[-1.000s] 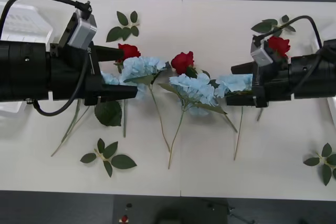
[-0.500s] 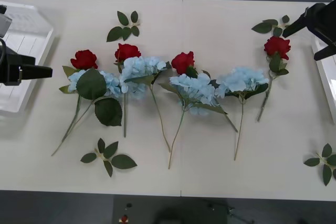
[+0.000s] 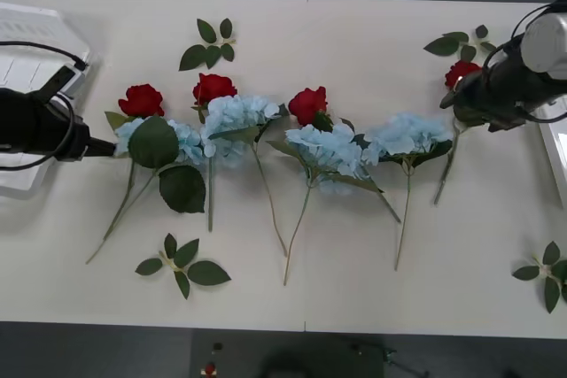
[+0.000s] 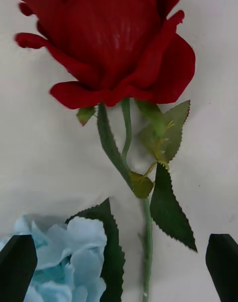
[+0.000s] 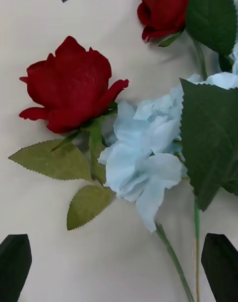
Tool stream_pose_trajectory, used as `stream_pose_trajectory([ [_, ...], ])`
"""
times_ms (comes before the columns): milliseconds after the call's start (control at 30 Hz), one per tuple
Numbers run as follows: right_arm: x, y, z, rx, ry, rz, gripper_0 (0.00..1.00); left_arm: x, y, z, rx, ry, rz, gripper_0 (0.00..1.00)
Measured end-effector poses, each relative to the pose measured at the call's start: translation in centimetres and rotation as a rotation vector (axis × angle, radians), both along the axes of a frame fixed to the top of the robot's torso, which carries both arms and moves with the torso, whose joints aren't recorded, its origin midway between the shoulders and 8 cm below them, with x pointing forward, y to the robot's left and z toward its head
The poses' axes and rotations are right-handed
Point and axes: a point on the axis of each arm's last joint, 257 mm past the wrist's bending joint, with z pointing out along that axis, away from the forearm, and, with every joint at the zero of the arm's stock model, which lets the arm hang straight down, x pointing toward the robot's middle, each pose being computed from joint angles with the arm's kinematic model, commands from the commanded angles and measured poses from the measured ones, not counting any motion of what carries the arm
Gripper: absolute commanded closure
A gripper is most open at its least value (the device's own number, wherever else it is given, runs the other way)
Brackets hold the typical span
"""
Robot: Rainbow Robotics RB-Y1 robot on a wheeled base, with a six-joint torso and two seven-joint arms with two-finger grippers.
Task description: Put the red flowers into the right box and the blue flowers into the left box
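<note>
Near edge of the bench [image 3: 354,307]: loose leaf sprigs [image 3: 182,263] lie at lower left and lower right of the frame.

Middle row: four red roses and several pale-blue hydrangea clusters [image 3: 328,152] lie across the bench, stems pointing toward the near edge, which leaves blooms and upper stems open to approach from either side.

Left gripper [image 5: 119,267]: at the left edge, fingers apart, over the leftmost red rose [image 3: 142,99] and its neighbouring blue cluster [image 5: 144,158].

Right gripper [image 4: 119,267]: at the upper right, fingers apart, straddling the stem of the rightmost red rose [image 4: 114,44], apparently to close on it.

Far side: the left box [image 3: 35,42] sits at upper left; the right box [image 3: 556,143] at the right edge. Both appear flowerless.
</note>
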Motion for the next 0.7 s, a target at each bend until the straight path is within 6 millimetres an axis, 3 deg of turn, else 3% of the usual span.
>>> stream_pose_trajectory([
  [167, 1.9, 0.0, -1.9, -0.001, -0.025, -0.061, 0.00, 1.7, 0.3, -0.6, 0.053, -0.046, 0.015, 0.00],
  [433, 4.8, 1.4, -2.8, 0.017, -0.126, -0.083, 0.00, 3.5, 2.1, -2.6, 0.198, -0.077, 0.005, 0.00],
  [700, 5.7, 0.3, -3.0, -0.061, -0.177, -0.063, 0.00, 4.7, -0.7, -3.2, 0.170, -0.112, -0.012, 0.00],
])
